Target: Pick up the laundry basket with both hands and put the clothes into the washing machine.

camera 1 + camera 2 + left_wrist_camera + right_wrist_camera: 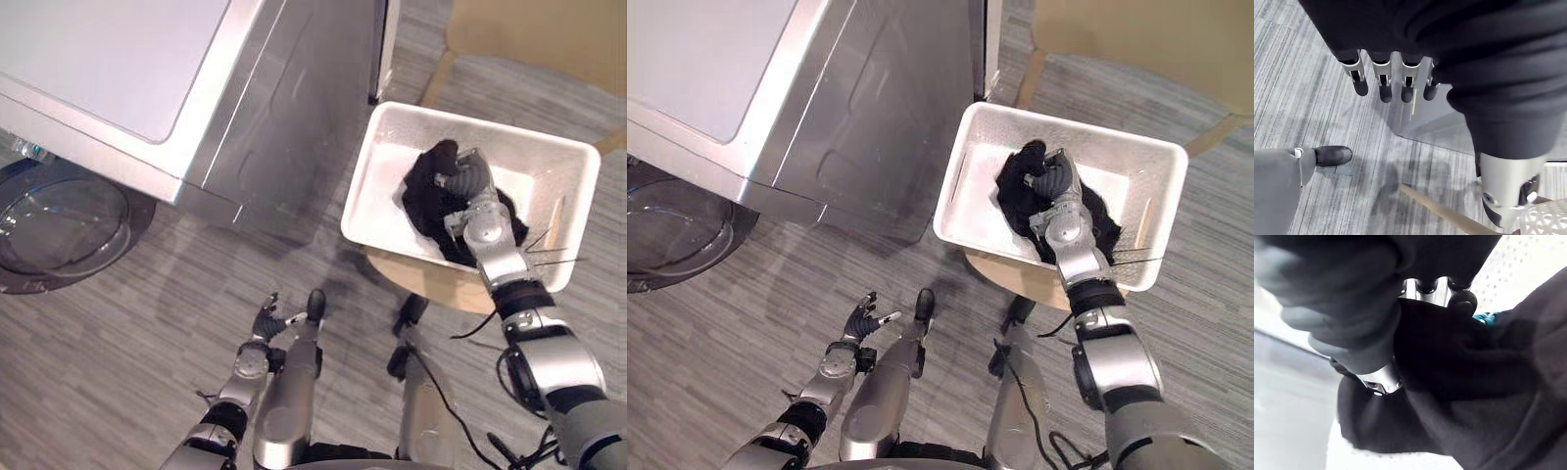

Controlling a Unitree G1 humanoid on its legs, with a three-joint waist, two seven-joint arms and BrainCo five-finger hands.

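Note:
A white perforated laundry basket [468, 119] rests on a wooden chair [436, 284] to the right of the washing machine [147, 78]. Black clothes [423, 191] lie heaped inside it, with a bit of teal cloth [1484, 318] among them. My right hand [472, 188] is down in the basket with its fingers [1462, 301] curled into the black clothes [1459, 382]. My left hand [266, 323] hangs low over the floor, well left of the basket, fingers [1382, 84] straight and holding nothing.
The machine's round glass door [59, 223] shows at the far left, low on its front. The light wooden chair's backrest stands behind the basket. Grey striped carpet [118, 352] lies between my left hand and the machine.

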